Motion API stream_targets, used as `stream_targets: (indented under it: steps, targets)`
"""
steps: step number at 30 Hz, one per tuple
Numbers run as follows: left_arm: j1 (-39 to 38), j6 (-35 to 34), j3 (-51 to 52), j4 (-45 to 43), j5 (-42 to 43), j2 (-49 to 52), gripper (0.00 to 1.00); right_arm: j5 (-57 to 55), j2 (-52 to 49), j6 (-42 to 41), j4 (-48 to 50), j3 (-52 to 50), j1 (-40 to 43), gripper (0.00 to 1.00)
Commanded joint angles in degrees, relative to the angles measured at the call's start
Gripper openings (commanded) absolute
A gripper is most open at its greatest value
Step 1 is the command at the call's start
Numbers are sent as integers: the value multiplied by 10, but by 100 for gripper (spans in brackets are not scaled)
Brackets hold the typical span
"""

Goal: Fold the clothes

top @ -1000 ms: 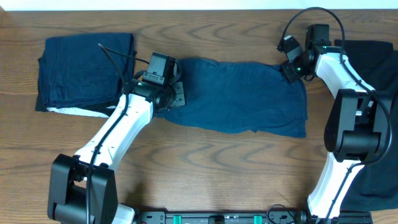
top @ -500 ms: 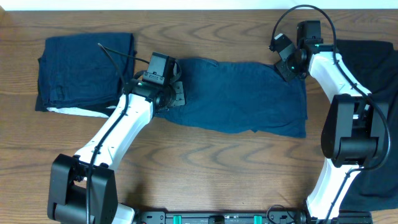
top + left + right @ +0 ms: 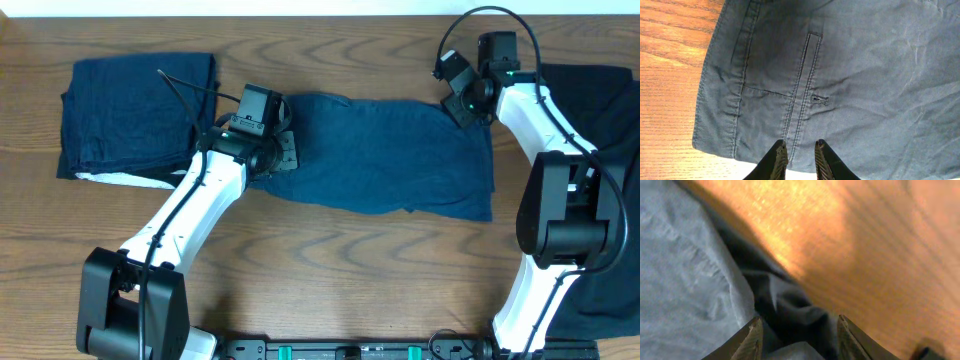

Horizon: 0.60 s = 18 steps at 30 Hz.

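1. Mid-way across the brown wooden table (image 3: pixel 350 280), a dark navy denim-like garment with stitched seams (image 3: pixel 390 155) lies spread flat.
2. The left gripper (image 3: pixel 799 145) sits over its left hem, fingers narrowly apart; I cannot tell whether it pinches cloth.
3. A folded navy garment (image 3: pixel 135 115) lies far left and a black garment (image 3: pixel 610 90) far right.
4. At the spread garment's far right corner, the right gripper (image 3: pixel 799 325) stands with fingers well apart over rumpled cloth.

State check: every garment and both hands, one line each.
left navy garment: folded.
middle blue garment: laid out flat.
black garment: loose, partly hidden.
left hand: narrow gap, at middle blue garment's edge; grip unclear.
right hand: open, over middle blue garment's corner.
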<state>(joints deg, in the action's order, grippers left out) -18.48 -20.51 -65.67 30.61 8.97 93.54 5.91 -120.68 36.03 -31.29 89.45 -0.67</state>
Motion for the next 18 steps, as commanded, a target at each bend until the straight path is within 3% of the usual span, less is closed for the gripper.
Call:
stream_targets:
  steps: [1,18]
  targets:
    - [2,8,-2,-1,-7,7,22,-1,-16,9,12,-3,8,47]
    - [2,8,-2,-1,-7,7,22,1,-43,9,20,-3,23,37]
